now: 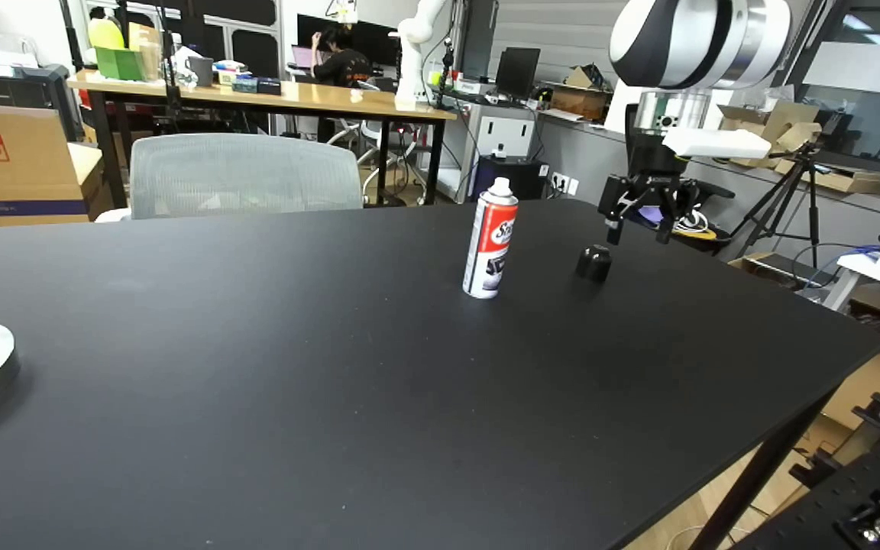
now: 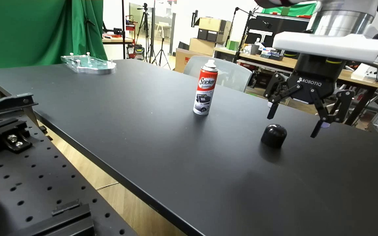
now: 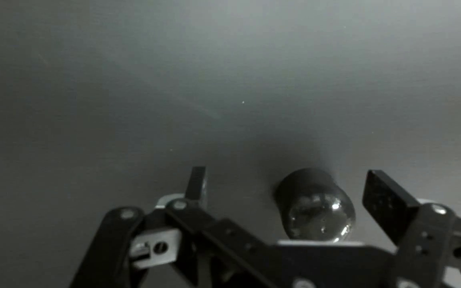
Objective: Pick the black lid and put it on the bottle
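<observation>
On the black table (image 2: 162,147), counted one upright bottle (image 2: 205,90) and one black lid (image 2: 274,136), dome up, well apart from it, and above, near the lid, saw one gripper (image 2: 292,127) with two fingers (image 2: 273,111) spread wide apart.

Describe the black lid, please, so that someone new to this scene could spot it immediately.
Start at the large black table and find the open gripper above it. Just lower, the black lid stands on the table, dome up. It is short and glossy black, unlike the taller white-and-red bottle standing apart.
</observation>
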Tool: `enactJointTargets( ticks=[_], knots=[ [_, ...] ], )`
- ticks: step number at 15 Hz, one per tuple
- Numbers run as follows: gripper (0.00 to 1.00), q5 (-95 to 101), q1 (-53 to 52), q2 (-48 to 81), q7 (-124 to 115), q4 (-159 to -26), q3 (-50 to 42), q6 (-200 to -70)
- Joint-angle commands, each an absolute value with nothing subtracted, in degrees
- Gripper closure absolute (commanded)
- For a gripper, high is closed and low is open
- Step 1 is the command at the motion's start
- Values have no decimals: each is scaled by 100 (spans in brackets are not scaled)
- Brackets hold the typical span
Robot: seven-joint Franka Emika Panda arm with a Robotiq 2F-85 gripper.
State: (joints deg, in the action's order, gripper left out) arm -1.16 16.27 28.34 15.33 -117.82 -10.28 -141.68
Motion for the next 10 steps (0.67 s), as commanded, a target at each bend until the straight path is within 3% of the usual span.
enactJointTargets(
  ticks=[1, 9, 10],
  knots=[
    [0, -104, 1696, 3201, 1510, -11323, -869, -14044],
    [0, -64, 1708, 3770, 1537, -10678, -723, -13928],
    [25, -84, 1724, 3808, 1552, -10634, -701, -13904]
  ],
)
